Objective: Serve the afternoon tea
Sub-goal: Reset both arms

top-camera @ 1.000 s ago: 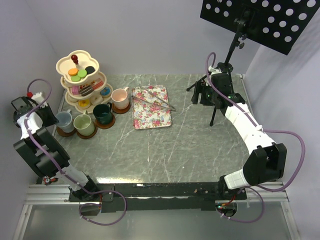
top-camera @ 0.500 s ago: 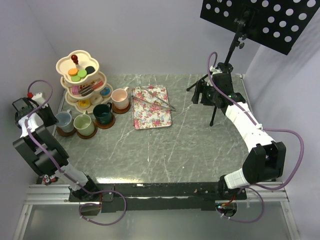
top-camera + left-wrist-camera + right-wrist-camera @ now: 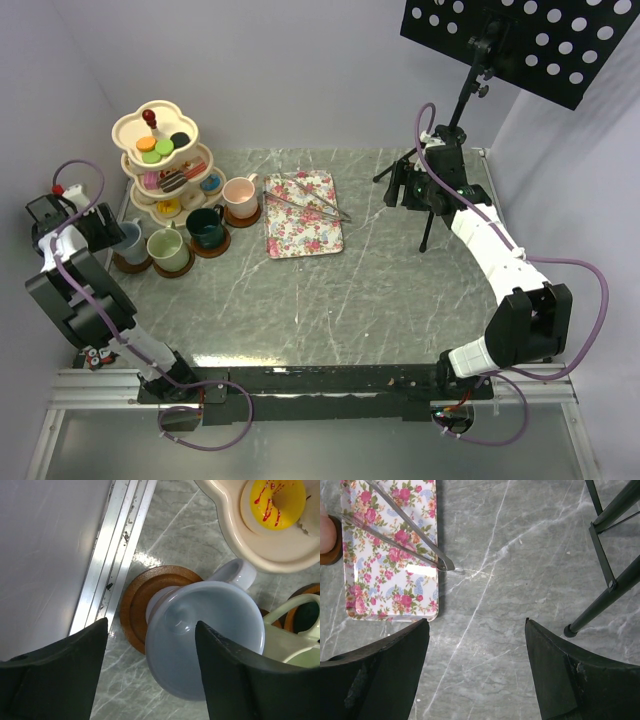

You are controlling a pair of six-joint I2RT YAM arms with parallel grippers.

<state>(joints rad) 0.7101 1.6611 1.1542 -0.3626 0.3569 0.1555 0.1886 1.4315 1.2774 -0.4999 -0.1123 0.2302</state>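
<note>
A light blue mug (image 3: 205, 630) stands on a round brown saucer (image 3: 137, 605) at the table's left edge. My left gripper (image 3: 151, 621) is open over it, one finger outside its near wall and the other across its bowl. From above, this gripper (image 3: 100, 228) sits just left of the blue mug (image 3: 128, 238). Light green (image 3: 166, 245), dark green (image 3: 206, 227) and pink (image 3: 240, 192) mugs rest on saucers beside it. The cream three-tier stand (image 3: 128, 128) holds small colourful cakes, a yellow one (image 3: 276, 500) on its lowest tier. My right gripper (image 3: 400, 185) hangs open and empty at the far right.
A floral tray (image 3: 303, 225) with metal tongs (image 3: 310, 200) lies mid-table; its corner shows just left of my right gripper (image 3: 476, 622). A black music stand's legs (image 3: 605, 555) stand close on that gripper's right. An aluminium rail (image 3: 112, 555) borders the table beside the blue mug.
My left gripper has gone from shut to open and has shifted slightly right, toward the light blue mug. The right arm has not moved.
</note>
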